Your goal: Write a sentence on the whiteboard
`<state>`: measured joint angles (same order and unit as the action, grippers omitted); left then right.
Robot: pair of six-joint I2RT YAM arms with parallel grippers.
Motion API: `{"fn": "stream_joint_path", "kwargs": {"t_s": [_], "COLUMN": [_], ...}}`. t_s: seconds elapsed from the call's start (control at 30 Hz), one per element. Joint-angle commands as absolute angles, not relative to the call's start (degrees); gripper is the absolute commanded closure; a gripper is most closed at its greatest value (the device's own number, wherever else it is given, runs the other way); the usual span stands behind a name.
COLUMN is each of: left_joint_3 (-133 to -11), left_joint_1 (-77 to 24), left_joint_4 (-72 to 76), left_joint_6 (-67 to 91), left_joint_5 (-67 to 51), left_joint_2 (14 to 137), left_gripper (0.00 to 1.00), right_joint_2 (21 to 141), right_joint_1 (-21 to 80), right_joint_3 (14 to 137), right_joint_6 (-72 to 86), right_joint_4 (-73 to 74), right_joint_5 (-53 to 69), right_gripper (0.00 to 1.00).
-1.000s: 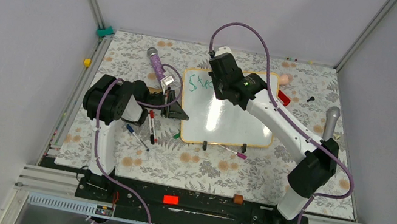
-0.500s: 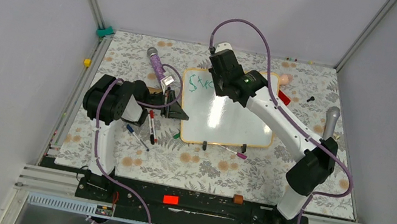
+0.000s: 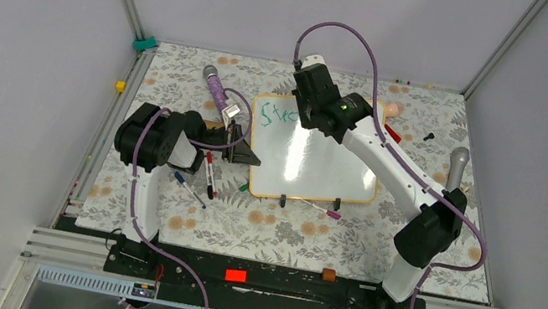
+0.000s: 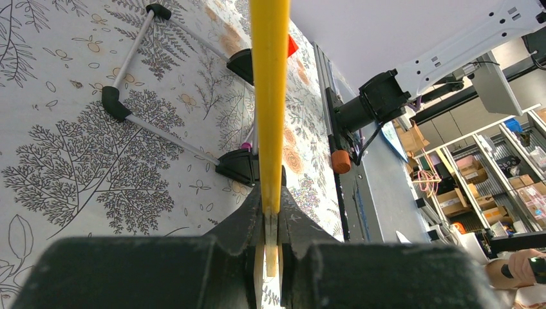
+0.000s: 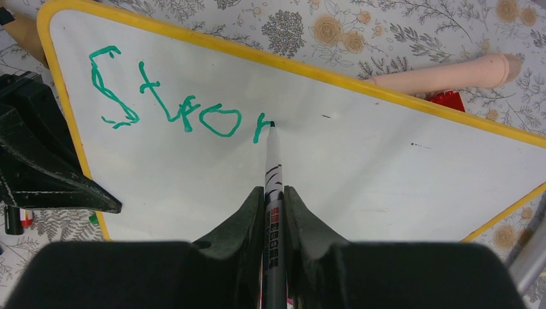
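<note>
Green sentence (image 3: 276,113) partly under right tool (image 3: 303,113), whiteboard (image 5: 360,174) cropped

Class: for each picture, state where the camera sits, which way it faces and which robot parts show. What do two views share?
Top external: above and behind the robot, looking down at the whiteboard; left arm and right arm show.
Left wrist: faces along the left gripper, shut on the whiteboard's frame.
Right wrist: faces down past the right gripper and its marker at the letters.
Shared: top and right wrist show the letters.
</note>
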<state>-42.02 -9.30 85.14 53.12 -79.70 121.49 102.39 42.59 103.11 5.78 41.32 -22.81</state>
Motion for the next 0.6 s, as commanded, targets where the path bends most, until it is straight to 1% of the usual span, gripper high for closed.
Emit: {"fn": "stream_joint_path", "kwargs": {"t_s": [0.0,0.57], "left_joint_3": [-42.0,-41.9], "left_joint_1": [-9.2,-9.2], "left_joint_4": [84.8,84.8], "left_joint_6": [52.7,52.7], "left_joint_5": [-82.0,-82.1], "left_joint_2": [121.4,121.3], "left_gripper": [1.00,1.00], "right_joint_2": [101.7,98.9], "right_joint_1": [41.1,41.2], "right_joint_3": [102.9,95.9], "right_joint_6": [5.4,7.6], "right_joint_4": [41.3,39.6], "right_joint_5": [-23.7,-20.1], "right_gripper": [1.00,1.00]}}
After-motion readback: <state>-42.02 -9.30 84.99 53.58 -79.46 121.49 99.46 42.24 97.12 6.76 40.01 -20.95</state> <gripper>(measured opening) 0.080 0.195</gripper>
